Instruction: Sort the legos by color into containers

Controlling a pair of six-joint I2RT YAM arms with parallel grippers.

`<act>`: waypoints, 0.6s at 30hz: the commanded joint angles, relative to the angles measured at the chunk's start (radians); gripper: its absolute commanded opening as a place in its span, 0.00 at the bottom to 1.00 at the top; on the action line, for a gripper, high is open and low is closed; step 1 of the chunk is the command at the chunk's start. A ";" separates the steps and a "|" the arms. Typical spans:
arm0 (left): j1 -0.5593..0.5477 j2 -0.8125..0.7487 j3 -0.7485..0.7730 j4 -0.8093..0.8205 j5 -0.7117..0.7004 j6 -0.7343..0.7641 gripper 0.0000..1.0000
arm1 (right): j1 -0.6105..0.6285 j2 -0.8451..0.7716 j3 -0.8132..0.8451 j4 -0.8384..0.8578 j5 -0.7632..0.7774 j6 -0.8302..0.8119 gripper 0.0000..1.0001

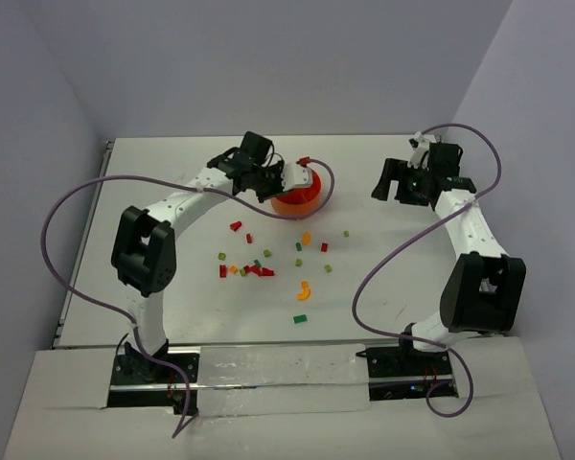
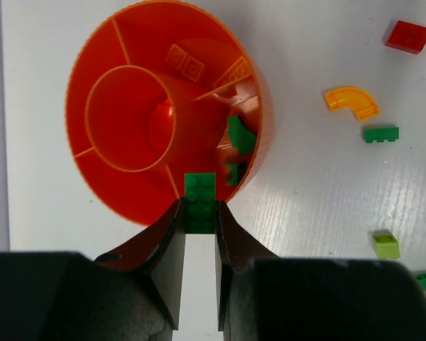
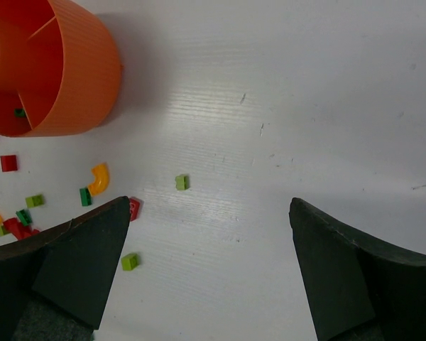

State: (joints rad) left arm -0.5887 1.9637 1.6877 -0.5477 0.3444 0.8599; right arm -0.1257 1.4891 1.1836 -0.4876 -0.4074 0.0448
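In the left wrist view my left gripper (image 2: pixel 199 214) is shut on a dark green lego (image 2: pixel 199 197), held over the near rim of the orange bowl (image 2: pixel 199 42). Green legos (image 2: pixel 240 137) lie in the compartment just beyond it. From above, the left gripper (image 1: pixel 286 182) hangs at the bowl (image 1: pixel 305 201). Loose red, green, orange and yellow legos (image 1: pixel 259 269) are scattered on the table in front of the bowl. My right gripper (image 1: pixel 402 182) stands open to the right, its jaws wide over bare table (image 3: pixel 209 206), holding nothing.
An orange curved piece (image 2: pixel 351 103), a red brick (image 2: pixel 409 35) and a green brick (image 2: pixel 380 133) lie in front of the bowl. Purple cables (image 1: pixel 77 201) loop beside both arms. Grey walls close in the table on the left, back and right.
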 commanded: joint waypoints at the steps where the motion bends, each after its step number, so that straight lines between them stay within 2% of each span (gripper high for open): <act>1: -0.022 0.037 0.049 0.041 0.021 0.021 0.15 | 0.017 0.006 0.047 0.015 0.016 -0.006 1.00; 8: -0.025 0.073 0.079 0.056 0.012 0.006 0.16 | 0.020 0.012 0.042 0.012 0.013 -0.010 1.00; 17: -0.026 0.078 0.096 0.054 0.013 0.002 0.38 | 0.043 0.016 0.039 0.006 0.021 -0.019 1.00; 18: -0.026 0.078 0.098 0.054 0.013 0.002 0.38 | 0.043 0.016 0.037 0.006 0.021 -0.020 1.00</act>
State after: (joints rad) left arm -0.6098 2.0411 1.7352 -0.5251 0.3443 0.8677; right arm -0.1023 1.4971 1.1854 -0.4900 -0.3991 0.0390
